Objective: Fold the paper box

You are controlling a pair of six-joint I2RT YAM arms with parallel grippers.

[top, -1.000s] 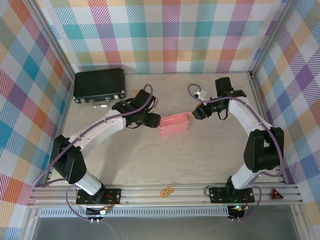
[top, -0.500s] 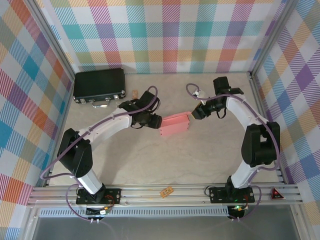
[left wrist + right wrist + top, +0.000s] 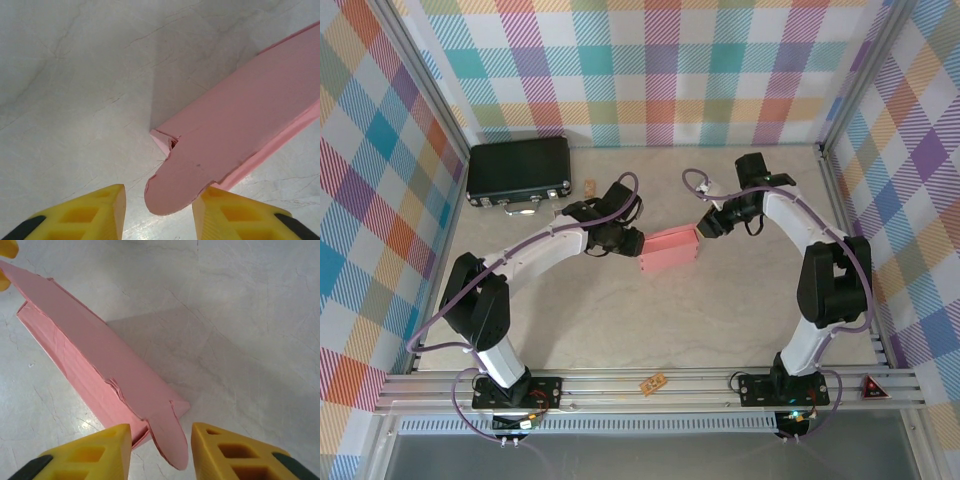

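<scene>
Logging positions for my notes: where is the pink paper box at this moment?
In the top external view the paper box lies mid-table, between the left gripper and right gripper, one at each end.

Bright, even light from above fills every view, the paper box [image 3: 85, 355] throws a soft grey shadow across the pale worktop [image 3: 260, 300], and small glare patches shine beside its near end.
</scene>
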